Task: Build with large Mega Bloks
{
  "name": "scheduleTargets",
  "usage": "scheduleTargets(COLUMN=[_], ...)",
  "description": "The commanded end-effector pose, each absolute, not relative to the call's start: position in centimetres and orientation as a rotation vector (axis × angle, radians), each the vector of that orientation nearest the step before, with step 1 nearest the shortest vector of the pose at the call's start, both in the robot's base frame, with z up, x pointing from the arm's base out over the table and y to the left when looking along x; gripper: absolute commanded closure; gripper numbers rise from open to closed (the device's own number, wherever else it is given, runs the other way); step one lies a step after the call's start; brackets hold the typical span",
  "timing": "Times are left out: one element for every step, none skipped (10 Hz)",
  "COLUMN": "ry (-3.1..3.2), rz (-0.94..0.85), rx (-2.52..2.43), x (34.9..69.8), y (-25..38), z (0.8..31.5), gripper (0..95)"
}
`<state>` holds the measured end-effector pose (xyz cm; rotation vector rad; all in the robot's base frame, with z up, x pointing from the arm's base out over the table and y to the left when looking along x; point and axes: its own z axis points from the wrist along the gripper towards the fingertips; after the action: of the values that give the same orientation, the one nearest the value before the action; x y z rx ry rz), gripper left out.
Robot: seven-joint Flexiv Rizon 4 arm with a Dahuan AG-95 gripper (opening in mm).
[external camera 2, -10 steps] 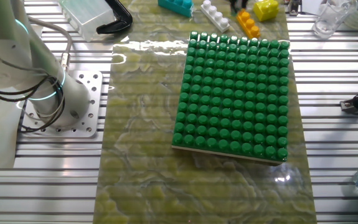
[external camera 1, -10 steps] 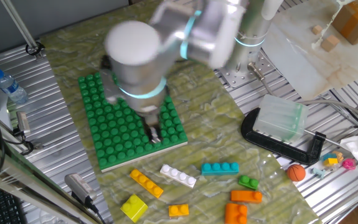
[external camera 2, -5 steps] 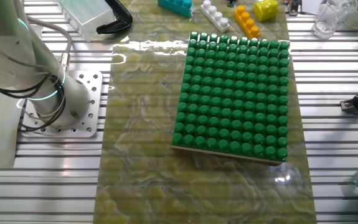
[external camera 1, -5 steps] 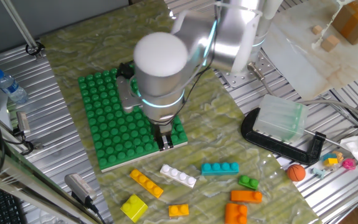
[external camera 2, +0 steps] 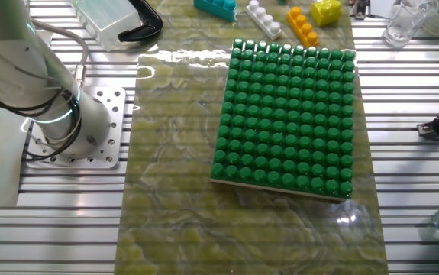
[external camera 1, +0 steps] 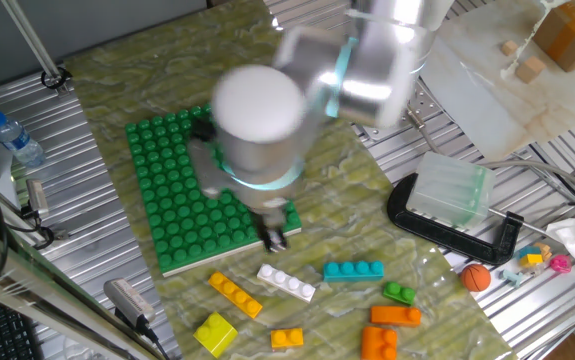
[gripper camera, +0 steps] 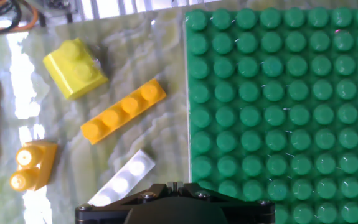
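Observation:
The loose Mega Bloks lie on the mat in front of the green studded baseplate (external camera 1: 167, 195). They are a long yellow-orange one (external camera 1: 235, 295), a white one (external camera 1: 287, 283), a teal one (external camera 1: 353, 270), a small green one (external camera 1: 399, 293), two orange ones (external camera 1: 395, 316), a yellow square one (external camera 1: 215, 333) and a small orange one (external camera 1: 287, 339). My gripper (external camera 1: 275, 238) hangs over the baseplate's near right corner, just above the white brick, its fingers together and holding nothing. In the hand view the gripper (gripper camera: 174, 185) sits at the bottom edge, between the white brick (gripper camera: 122, 183) and the baseplate (gripper camera: 278, 106).
A black clamp (external camera 1: 447, 225) holding a clear box (external camera 1: 450, 190) stands right of the mat, with an orange ball (external camera 1: 476, 277) near it. The robot base (external camera 2: 59, 114) is beside the mat. A water bottle (external camera 1: 12, 138) lies at the left.
The arm has swung from over the middle of the baseplate toward its near right corner, and the gripper now hangs closer to the white brick. The bricks have not moved.

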<state>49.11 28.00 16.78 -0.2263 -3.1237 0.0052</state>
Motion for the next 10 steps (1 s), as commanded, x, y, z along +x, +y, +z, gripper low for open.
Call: scheduleTargets(ry=[-3.104,-3.105,-3.107,-3.120,-3.122,-3.119,-3.129,-3.143,-3.139,-3.135], rz=[-0.009,-0.006,0.001,0.005,0.003,0.016,0.016,0.032,0.031,0.032], rx=[-0.227,-0.211,-0.216,-0.218,-0.177,-0.126,-0.099,-0.082,-0.094,-0.125], x=[46.4,45.7,45.6,45.6,45.6,45.6,45.6,45.6,45.1,43.7], y=[33.9,34.5,34.5,34.5,34.5,34.5,34.5,34.5,35.1,36.8], z=[17.8,17.7,17.6,17.6,17.6,17.6,17.6,17.6,17.6,17.5], gripper=[95.0,95.0,95.0,95.0,95.0,95.0,95.0,95.0,95.0,76.0])
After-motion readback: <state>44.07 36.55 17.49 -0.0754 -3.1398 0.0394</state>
